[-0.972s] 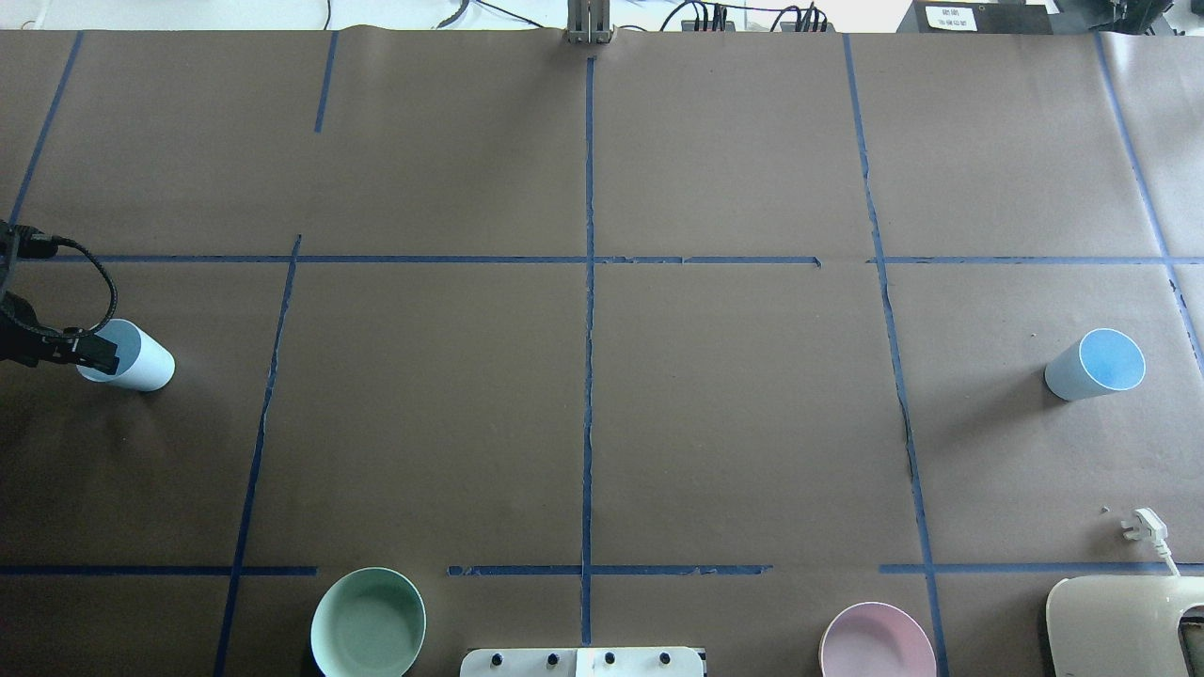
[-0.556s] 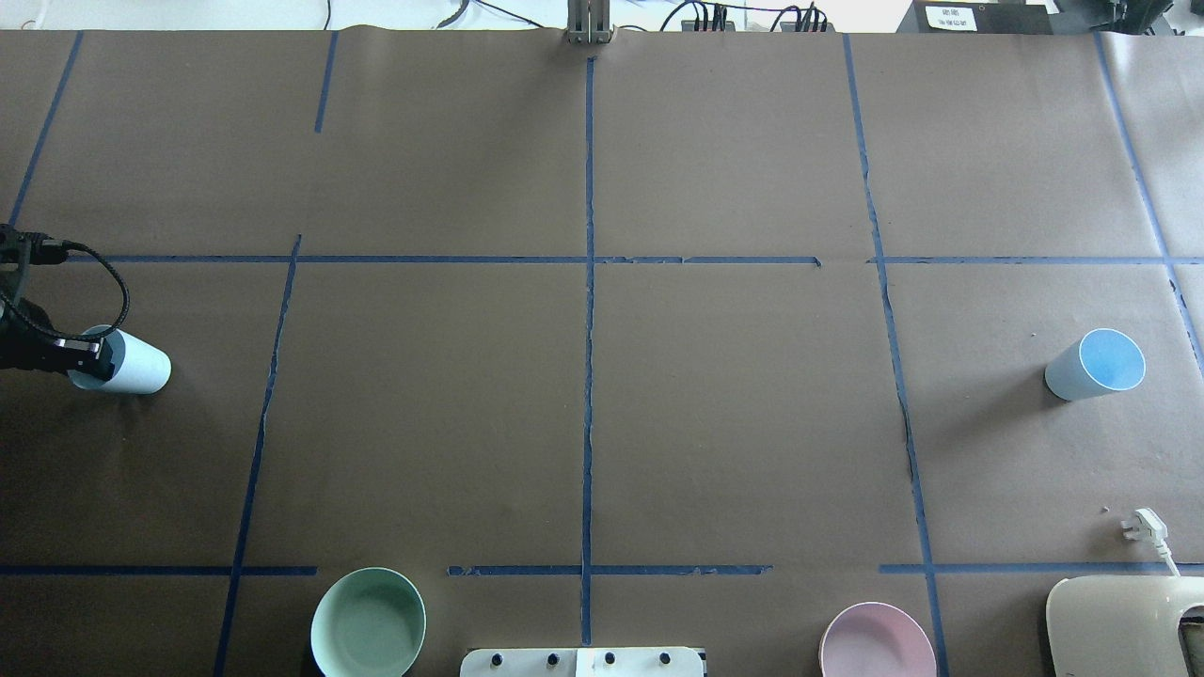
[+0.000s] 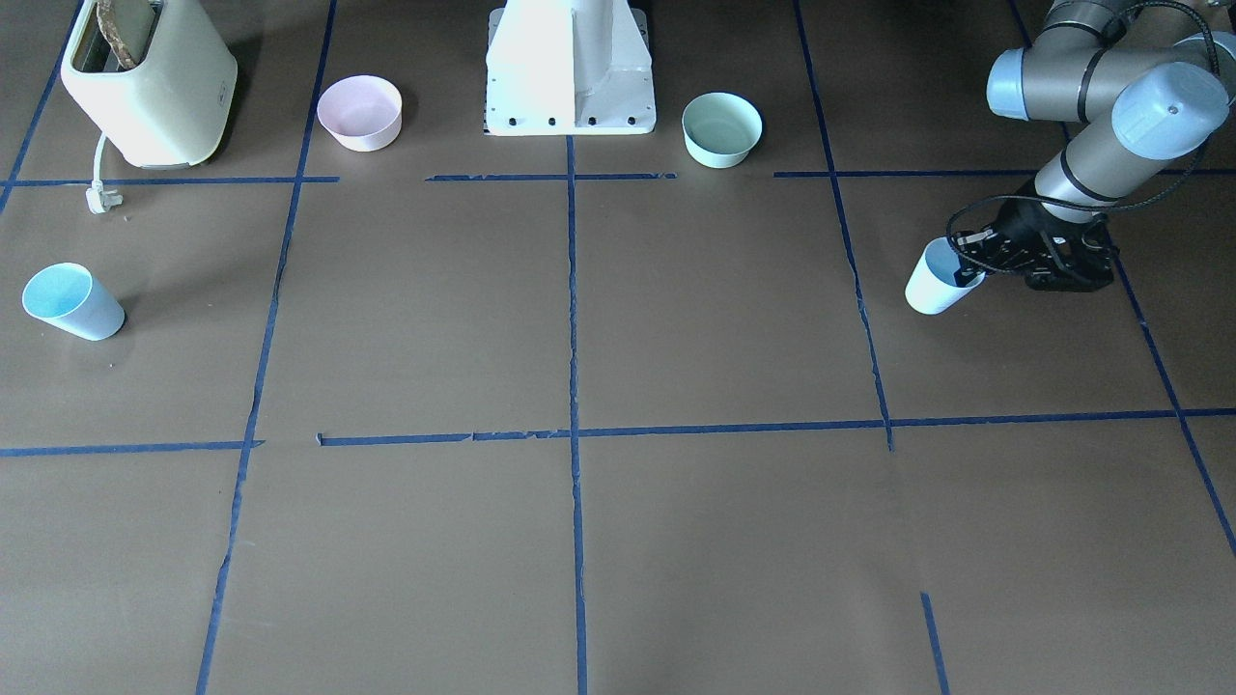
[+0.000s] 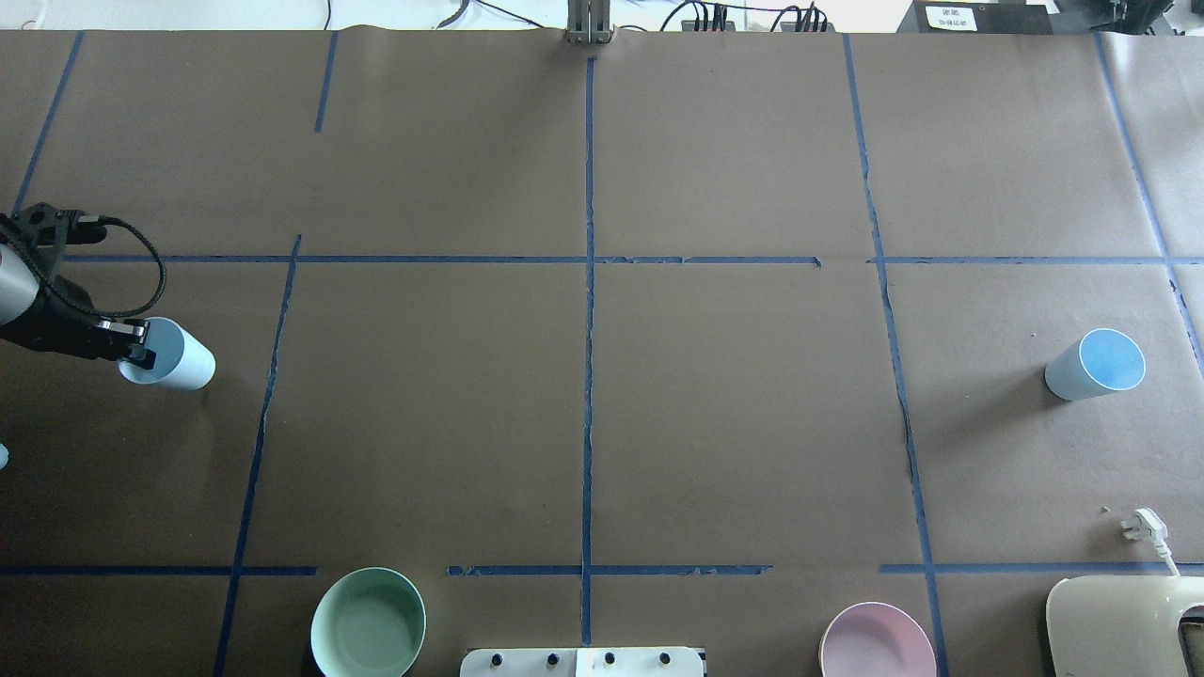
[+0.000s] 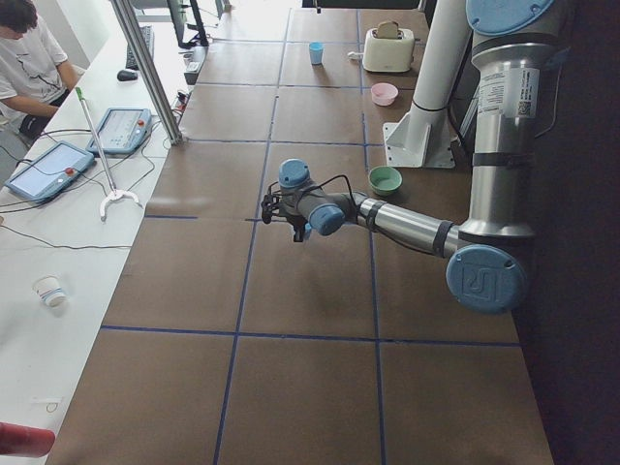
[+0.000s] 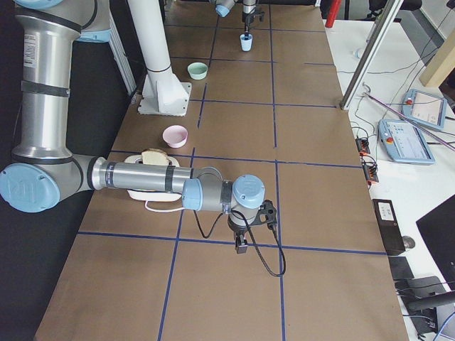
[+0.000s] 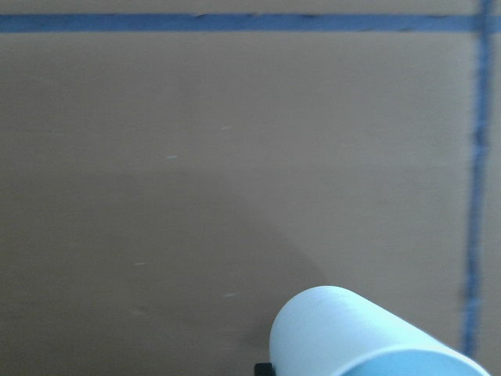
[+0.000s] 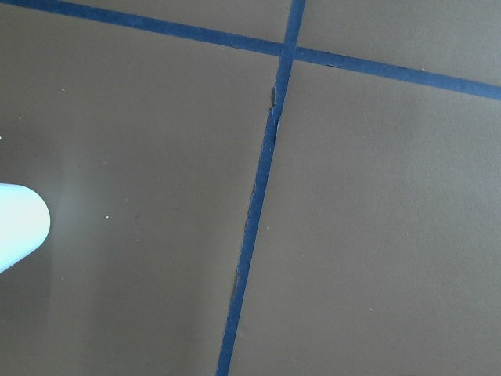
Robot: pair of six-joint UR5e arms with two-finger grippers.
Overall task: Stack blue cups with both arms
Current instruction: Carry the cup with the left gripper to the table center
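One blue cup (image 4: 179, 357) is upright at the table's left end, held by its rim in my left gripper (image 4: 139, 350), one finger inside it. The front view shows this cup (image 3: 935, 285) at my left gripper (image 3: 966, 275), and the cup's pale side (image 7: 368, 333) fills the bottom of the left wrist view. The other blue cup (image 4: 1096, 364) stands upright and alone at the right end, also in the front view (image 3: 72, 301). My right gripper (image 6: 242, 245) shows only in the exterior right view, low over the table. I cannot tell whether it is open or shut.
A mint-green bowl (image 4: 368, 622) and a pink bowl (image 4: 878, 642) stand near the white pedestal base (image 3: 570, 68). A cream toaster (image 3: 150, 82) with a loose plug (image 4: 1146, 525) is at the near right corner. A person (image 5: 29, 68) sits beside the table.
My left gripper first shifted a little left, then moved right along the table with the blue cup in it. The right cup has not moved.
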